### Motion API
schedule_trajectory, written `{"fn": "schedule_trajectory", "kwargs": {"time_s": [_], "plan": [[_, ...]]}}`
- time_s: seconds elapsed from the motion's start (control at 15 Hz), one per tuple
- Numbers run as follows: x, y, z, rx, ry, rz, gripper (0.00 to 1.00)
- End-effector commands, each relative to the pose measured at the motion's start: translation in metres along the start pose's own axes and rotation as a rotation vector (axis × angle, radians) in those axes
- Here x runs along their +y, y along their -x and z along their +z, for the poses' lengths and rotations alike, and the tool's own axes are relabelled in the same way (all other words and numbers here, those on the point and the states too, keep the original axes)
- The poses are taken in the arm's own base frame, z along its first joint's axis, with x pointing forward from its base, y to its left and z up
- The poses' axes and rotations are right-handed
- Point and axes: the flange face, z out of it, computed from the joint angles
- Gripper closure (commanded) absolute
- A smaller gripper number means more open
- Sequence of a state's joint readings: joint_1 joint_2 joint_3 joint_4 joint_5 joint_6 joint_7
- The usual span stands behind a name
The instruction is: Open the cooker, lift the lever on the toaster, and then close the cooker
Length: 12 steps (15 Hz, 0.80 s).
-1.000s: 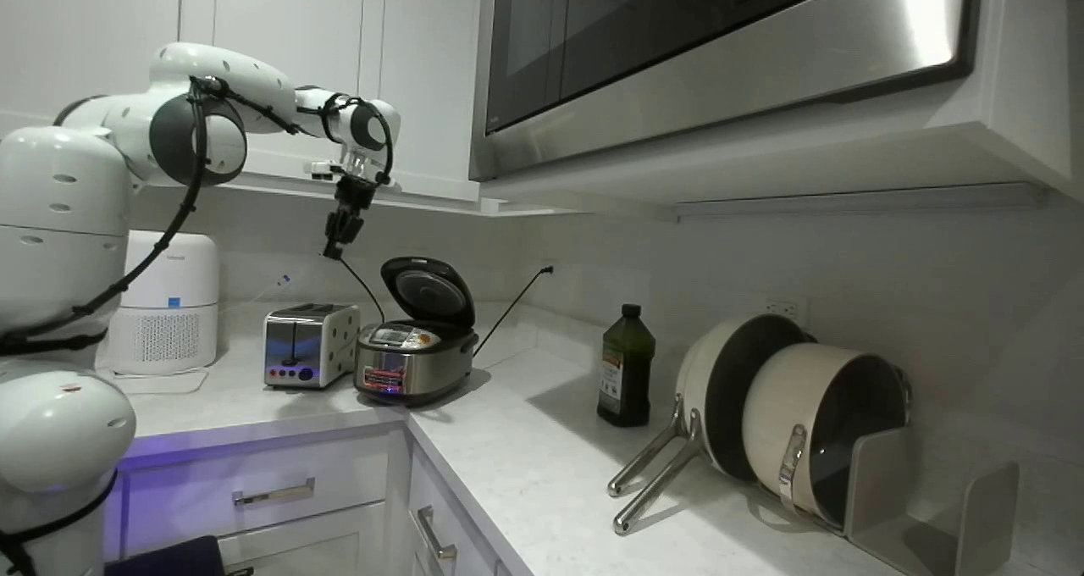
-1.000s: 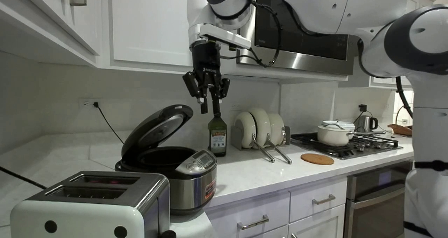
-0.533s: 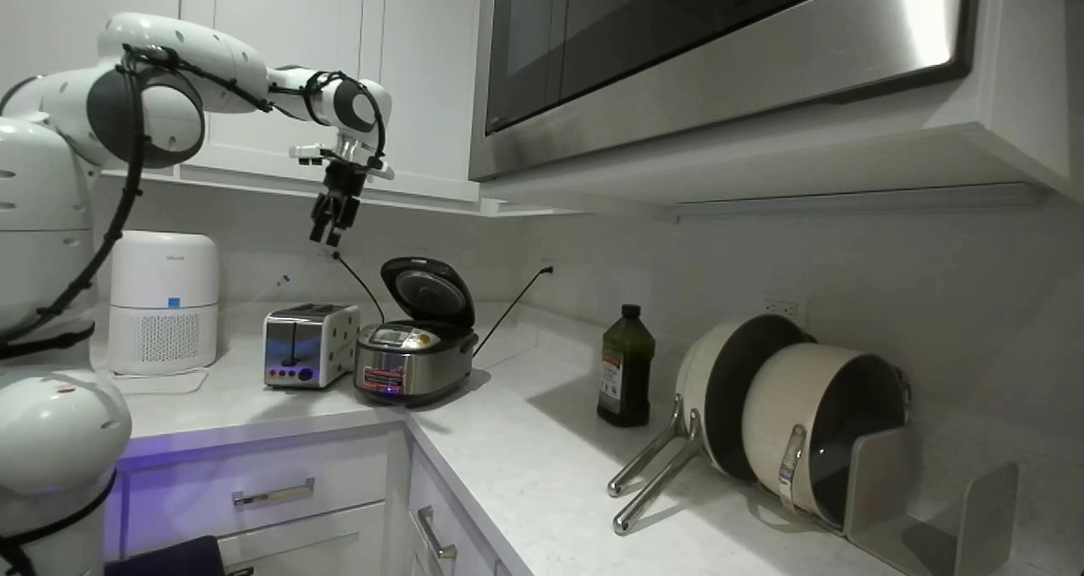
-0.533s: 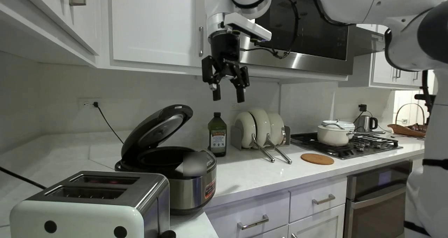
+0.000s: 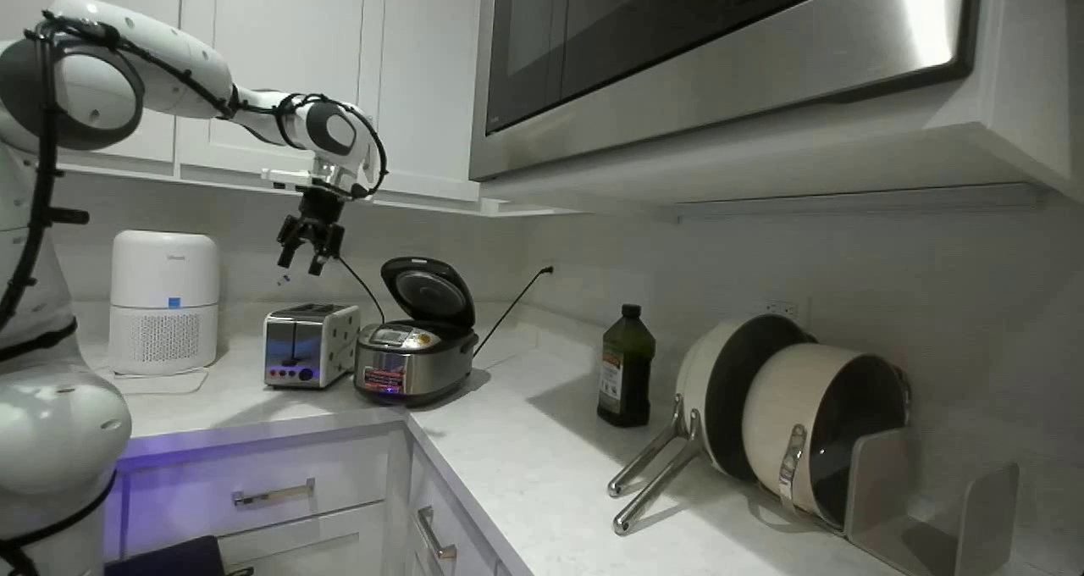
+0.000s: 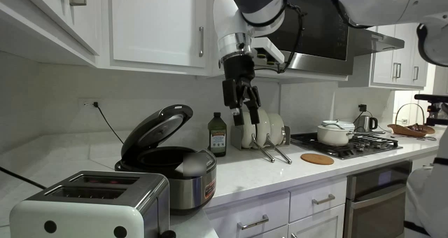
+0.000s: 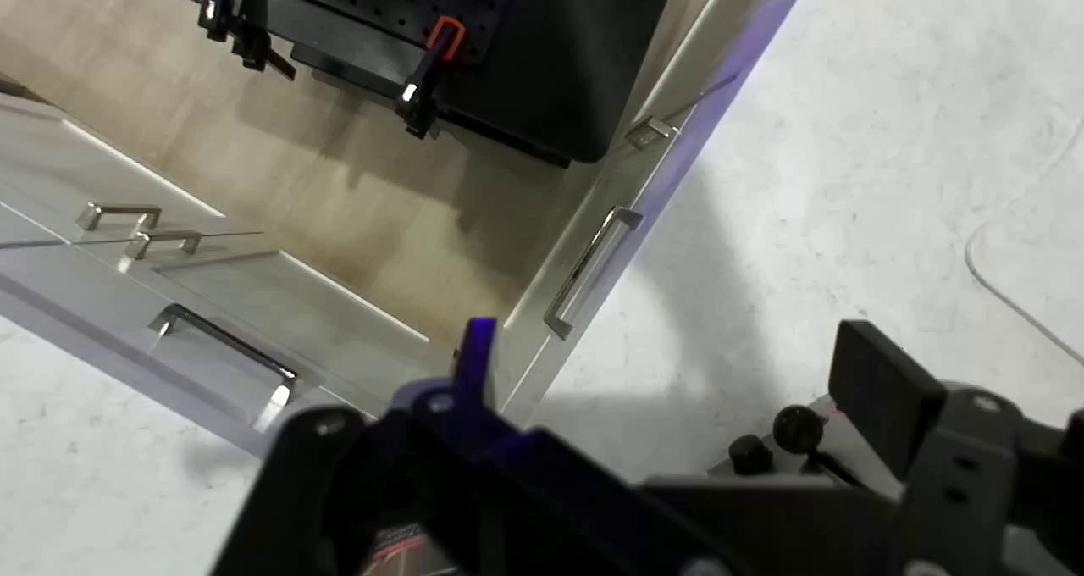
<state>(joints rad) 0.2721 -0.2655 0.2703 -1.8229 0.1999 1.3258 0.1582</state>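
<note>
The silver cooker [image 5: 415, 364] has its dark domed lid [image 6: 157, 129] raised in both exterior views. Beside it stands the toaster [image 5: 311, 346], its black lever [image 5: 290, 361] low in the front slot. A reddish glow shows inside the toaster's slots in an exterior view. My gripper [image 5: 301, 264] hangs in the air above the toaster, apart from it and from the cooker, open with nothing between its fingers. Seen from the wrist, the fingers [image 7: 885, 390] are spread wide, and the lever's round knob [image 7: 798, 429] shows below them, partly framed by the gripper's body.
A white cylindrical appliance [image 5: 163, 305] stands on the far side of the toaster. A dark green bottle [image 5: 627, 364] and upright pans [image 5: 800, 423] line the counter past the cooker. Wall cabinets [image 6: 157, 28] overhang the gripper. Power cords run behind the toaster and cooker.
The gripper's fingers have spread from partly open to wide apart. The arm has drawn back from the cooker's side to over the toaster, lifting, then dropping slightly. Cooker and toaster look the same.
</note>
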Motion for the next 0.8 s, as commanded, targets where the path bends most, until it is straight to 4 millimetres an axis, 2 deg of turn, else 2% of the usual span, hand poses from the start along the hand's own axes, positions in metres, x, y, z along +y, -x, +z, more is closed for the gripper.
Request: {"fn": "schedule_trajectory", "kwargs": {"time_s": [0.0,0.13,0.33,0.73], "plan": [[0.004,0.016,0.051,0.028,0.002,-0.116,0.00],[0.010,0.022,0.075,0.028,-0.001,-0.170,0.00],[0.020,0.040,0.101,0.033,-0.019,-0.208,0.00],[0.043,0.098,0.149,0.127,-0.096,-0.252,0.00]]}}
